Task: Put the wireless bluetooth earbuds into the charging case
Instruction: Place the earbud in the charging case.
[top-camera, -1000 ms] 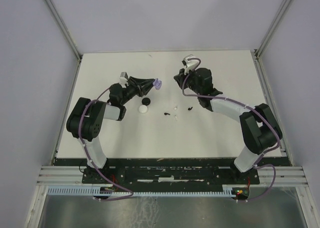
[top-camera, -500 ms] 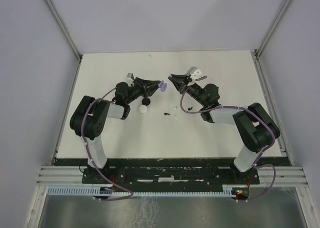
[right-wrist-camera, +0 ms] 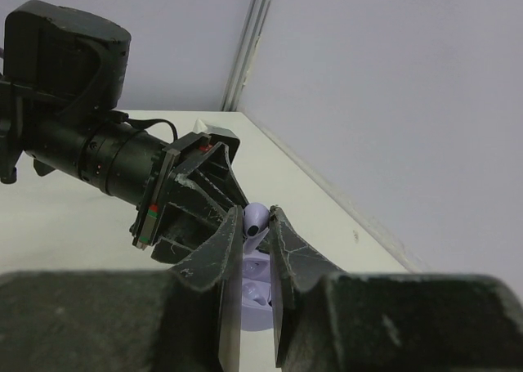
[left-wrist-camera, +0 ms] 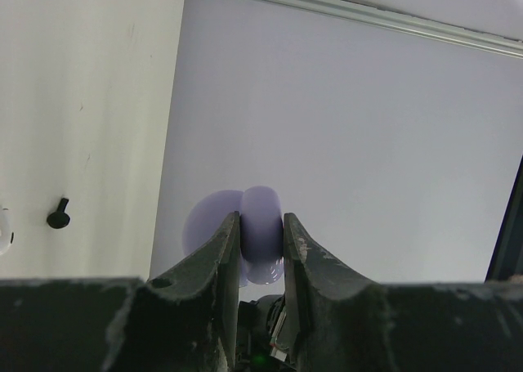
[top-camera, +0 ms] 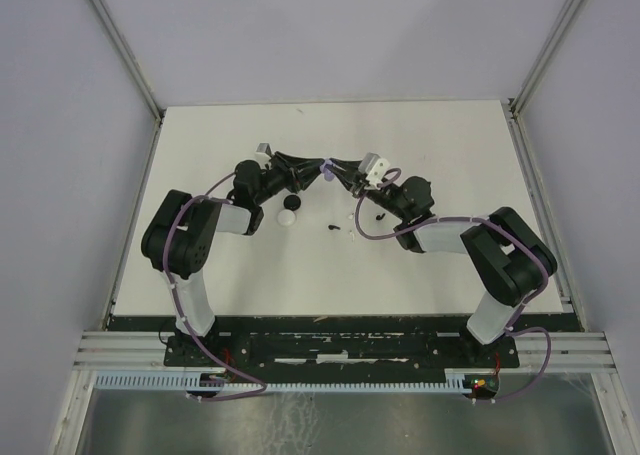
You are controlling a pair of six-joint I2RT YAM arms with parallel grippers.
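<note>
Left claw point(left-wrist-camera: 261, 225) clamps the open lilac case point(left-wrist-camera: 261, 207). Right claw point(right-wrist-camera: 256, 225) pinches one earbud point(right-wrist-camera: 254, 217) above it. It looks tiny, light and slippery, so a gentle mid-body grip suits.

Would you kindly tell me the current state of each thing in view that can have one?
Left gripper: shut on the lilac case.
Lilac case: open, held in the air.
Right gripper: shut on the lilac earbud.
Lilac earbud: gripped at the case's mouth, not yet seated.
Loose earbuds: lying on the table.
White puck: resting on the table; open or closed, cannot tell.
</note>
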